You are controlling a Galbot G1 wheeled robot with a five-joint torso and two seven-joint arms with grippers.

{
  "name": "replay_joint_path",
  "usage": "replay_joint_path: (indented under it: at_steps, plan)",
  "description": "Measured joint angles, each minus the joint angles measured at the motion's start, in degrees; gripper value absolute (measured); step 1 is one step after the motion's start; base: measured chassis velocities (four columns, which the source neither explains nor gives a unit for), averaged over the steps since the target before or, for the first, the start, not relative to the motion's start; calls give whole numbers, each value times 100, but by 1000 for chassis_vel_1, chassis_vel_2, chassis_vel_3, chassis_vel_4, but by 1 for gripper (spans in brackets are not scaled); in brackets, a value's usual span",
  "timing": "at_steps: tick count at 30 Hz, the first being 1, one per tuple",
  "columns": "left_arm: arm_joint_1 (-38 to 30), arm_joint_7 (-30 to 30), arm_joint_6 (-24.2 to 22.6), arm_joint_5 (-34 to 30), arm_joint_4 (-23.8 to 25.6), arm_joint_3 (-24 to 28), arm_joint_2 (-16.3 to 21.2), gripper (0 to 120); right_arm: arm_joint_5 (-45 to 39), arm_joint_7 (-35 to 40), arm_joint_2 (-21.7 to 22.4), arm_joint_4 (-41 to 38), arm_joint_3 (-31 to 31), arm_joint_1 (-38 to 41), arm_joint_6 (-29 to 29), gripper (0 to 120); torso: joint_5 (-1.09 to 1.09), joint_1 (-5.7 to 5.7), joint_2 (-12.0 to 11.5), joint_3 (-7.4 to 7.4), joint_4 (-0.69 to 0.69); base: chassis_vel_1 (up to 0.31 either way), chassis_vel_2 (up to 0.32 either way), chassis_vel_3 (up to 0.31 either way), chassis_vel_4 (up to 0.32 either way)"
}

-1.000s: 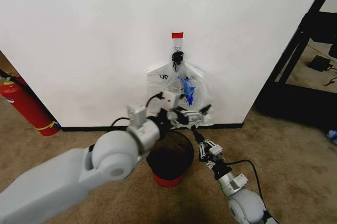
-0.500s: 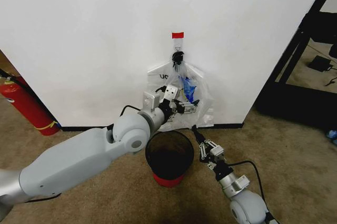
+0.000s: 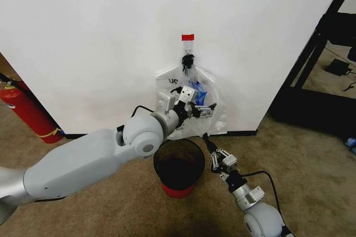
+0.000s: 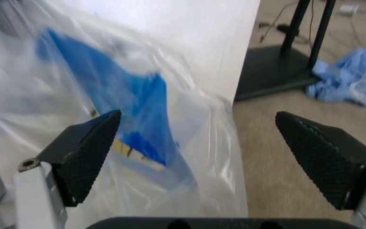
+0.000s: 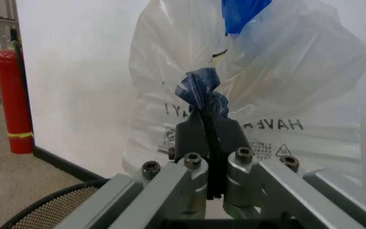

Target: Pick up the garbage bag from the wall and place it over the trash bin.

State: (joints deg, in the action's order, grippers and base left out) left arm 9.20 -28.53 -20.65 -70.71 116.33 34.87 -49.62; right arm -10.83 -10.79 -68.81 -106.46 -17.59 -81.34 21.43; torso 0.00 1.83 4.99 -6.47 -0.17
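Against the wall point(image 3: 83, 36), left gripper point(image 3: 201, 107) gapes wide at the hanging bag point(image 3: 214, 120); right gripper point(image 5: 209, 138) by the bin point(image 3: 179, 164) is pinched closed on a crumpled dark blue scrap.

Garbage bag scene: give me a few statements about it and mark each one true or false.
1. The garbage bag hangs from a black hook on the wall. True.
2. The left claw is shut on the bag. False: its fingers are spread wide, with the bag's blue patch just beyond one of them.
3. The trash bin stands on the carpet below the bag. True.
4. The bag already covers the bin. False: it is on the hook.
5. The right claw is wide open. False: its fingers are pressed together, pointing at the bag.
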Motion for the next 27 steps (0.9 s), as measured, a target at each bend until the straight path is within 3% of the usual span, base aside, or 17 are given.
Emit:
replay_joint_path:
  at_steps: [3,7,11,12,15,27]
  plan:
    - [-40,-20,-45,-7,-48,80,-47,95,-1,0,-1,-4,-5,-1,-1,0,0,0,0,0,0,0,0,0,0]
    - [-178,-304,-289,-523,-376,165,-256,88,-4,-2,-35,-38,-7,-45,3,0,0,0,0,0,-1,0,0,0,0]
    - [-214,-503,-302,-879,-516,34,-334,73,-9,-9,-62,-35,-19,-80,54,0,0,0,0,0,-1,0,0,0,0]
    - [-213,-514,-287,-923,-517,-16,-334,65,-9,-11,-56,-9,-20,-77,65,0,-1,0,0,0,0,0,0,0,0]
    - [-204,-514,-283,-930,-516,-49,-324,58,-16,-11,-47,7,-21,-57,67,0,0,0,0,0,-1,0,0,0,0]
    - [-188,-429,-351,-864,-558,77,-253,13,-51,10,-48,-19,-12,-32,32,0,0,0,0,0,0,0,0,0,0]
